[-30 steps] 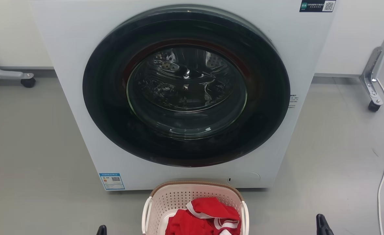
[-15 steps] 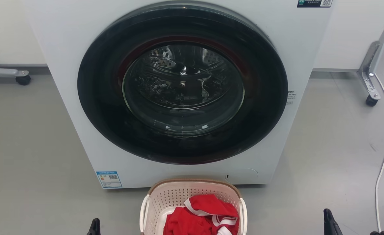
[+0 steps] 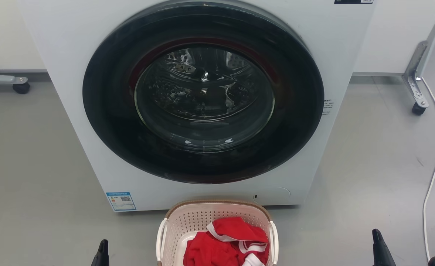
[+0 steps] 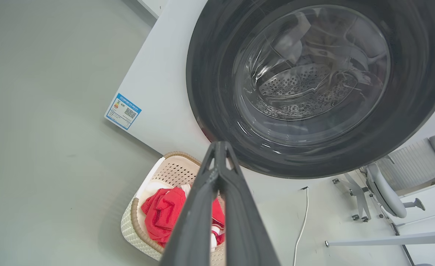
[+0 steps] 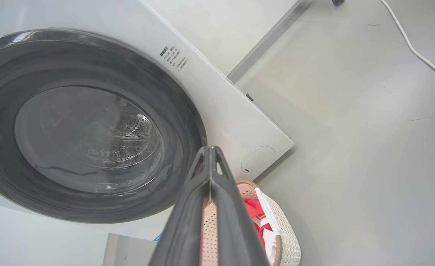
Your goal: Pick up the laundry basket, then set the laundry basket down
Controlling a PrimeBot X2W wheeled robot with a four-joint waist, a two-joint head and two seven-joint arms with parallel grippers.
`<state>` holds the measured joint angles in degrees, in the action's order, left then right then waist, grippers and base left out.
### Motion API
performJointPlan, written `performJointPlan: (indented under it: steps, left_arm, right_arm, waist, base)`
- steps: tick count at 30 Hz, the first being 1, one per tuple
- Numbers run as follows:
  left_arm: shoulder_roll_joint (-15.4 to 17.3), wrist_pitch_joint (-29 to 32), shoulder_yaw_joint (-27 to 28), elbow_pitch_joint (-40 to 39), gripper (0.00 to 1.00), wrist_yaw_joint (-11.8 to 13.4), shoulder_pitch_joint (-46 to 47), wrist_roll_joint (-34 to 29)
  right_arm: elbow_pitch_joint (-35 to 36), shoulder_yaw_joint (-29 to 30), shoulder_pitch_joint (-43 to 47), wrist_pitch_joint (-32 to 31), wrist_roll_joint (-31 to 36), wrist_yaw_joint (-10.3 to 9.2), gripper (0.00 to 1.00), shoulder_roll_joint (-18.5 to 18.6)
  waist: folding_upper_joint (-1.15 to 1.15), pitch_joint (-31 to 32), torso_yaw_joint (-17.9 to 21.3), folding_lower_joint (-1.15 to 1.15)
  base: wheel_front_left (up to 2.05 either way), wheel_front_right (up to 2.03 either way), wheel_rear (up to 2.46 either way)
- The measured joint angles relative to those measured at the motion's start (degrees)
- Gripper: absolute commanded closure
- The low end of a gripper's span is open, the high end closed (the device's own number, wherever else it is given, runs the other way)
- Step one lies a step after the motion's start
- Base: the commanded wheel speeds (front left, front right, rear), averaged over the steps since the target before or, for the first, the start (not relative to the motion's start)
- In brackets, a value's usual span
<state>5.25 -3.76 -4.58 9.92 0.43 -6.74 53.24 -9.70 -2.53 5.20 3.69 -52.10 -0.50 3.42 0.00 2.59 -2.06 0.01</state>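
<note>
The laundry basket [image 3: 187, 221], cream with perforated walls, a brown rim and white side handles, stands on the floor at the bottom centre of the head view, right in front of the washing machine. Red and white clothes lie in it. My left gripper [image 3: 102, 247] pokes up at the lower left, well left of the basket; my right gripper [image 3: 377, 238] shows at the lower right, far from it. In the left wrist view the basket [image 4: 169, 171] lies below the left gripper [image 4: 220, 147], whose fingers are pressed together. The right gripper [image 5: 210, 151] is likewise shut above the basket [image 5: 287, 240].
The white washing machine [image 3: 73, 74] with its round dark glass door [image 3: 202, 96] closed stands behind the basket. A white cable [image 3: 433, 166] runs along the floor at right. Wheeled metal frame legs stand at far left [image 3: 3, 79] and far right [image 3: 417, 85]. A chair [image 4: 387, 188] shows in the left wrist view.
The head camera has tilted, so the whole scene sits slightly higher. Both gripper tips reach further into the head view and spread outward, left going left, right going right.
</note>
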Motion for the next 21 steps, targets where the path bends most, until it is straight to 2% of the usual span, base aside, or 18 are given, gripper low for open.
performJointPlan:
  steps: [21]
  left_arm:
    - [-1.11, 4.27, 4.07, 2.85, 1.00, -3.05, 4.56, 15.60]
  right_arm:
    - [-3.07, 4.24, -4.07, -4.21, -16.61, 3.05, 1.00, -0.42]
  waist:
    - [-0.01, -1.13, 0.87, 0.00]
  base:
    - [0.00, 0.00, 0.00]
